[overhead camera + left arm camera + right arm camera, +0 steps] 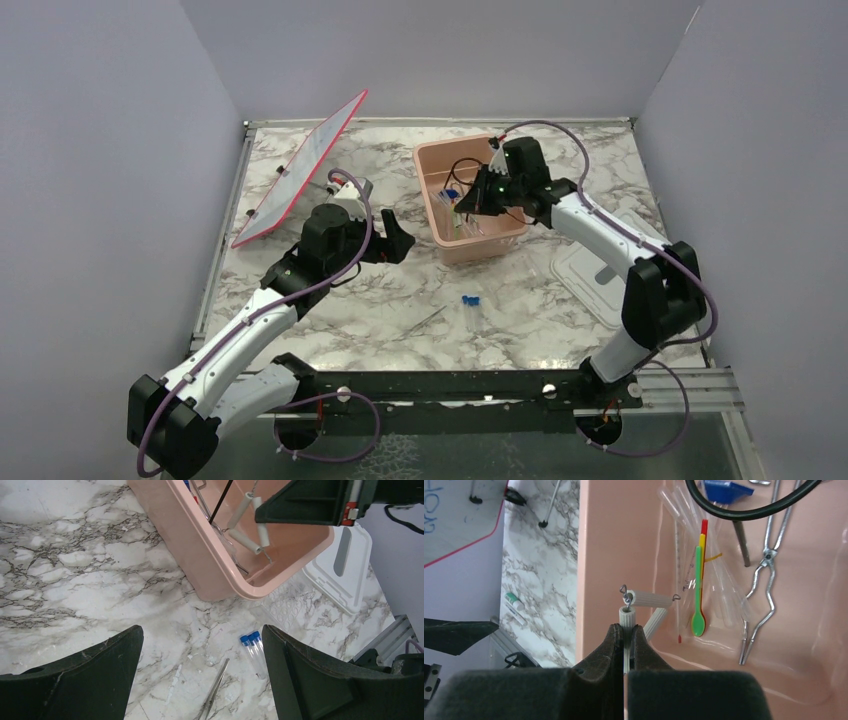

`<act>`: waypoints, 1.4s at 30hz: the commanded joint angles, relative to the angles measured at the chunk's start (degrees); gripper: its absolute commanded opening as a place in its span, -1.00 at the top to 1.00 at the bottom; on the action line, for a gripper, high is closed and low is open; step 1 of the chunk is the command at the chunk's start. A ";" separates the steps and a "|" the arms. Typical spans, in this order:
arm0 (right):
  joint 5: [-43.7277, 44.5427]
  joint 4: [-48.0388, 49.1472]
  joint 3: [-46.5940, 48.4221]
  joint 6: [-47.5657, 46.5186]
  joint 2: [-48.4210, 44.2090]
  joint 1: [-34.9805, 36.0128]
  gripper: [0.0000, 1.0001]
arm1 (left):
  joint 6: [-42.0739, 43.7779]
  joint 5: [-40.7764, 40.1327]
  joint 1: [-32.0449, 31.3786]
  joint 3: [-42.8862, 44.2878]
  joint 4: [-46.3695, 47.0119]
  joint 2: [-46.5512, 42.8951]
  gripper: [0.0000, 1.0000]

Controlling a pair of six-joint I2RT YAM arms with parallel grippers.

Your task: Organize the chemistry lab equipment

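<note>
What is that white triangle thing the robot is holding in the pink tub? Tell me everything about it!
The white triangle is three pale ribbed tubes, ceramic-looking, strung on thin metal wire with twisted loops at the corners. The right gripper has its jaws shut on one tube, so the triangle hangs tilted inside the pink tub, near its wall. Nothing else clearly touches it.

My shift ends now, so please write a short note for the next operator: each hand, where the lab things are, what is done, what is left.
Left hand: open, empty, above the marble table.
Right hand: shut on the white ribbed-tube wire triangle, held over the pink plastic tub.
Done, in tub: green-yellow plastic spoon stick, metal tongs, clear pipettes, black wire ring.
Left: three clear blue-capped tubes and thin metal tweezers lie on the table; triangle not released.
</note>
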 commanded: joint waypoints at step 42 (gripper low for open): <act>15.30 -10.97 3.45 -5.05 -7.22 0.70 0.21 | -3.75 5.39 -1.78 -4.18 -2.07 3.34 -0.59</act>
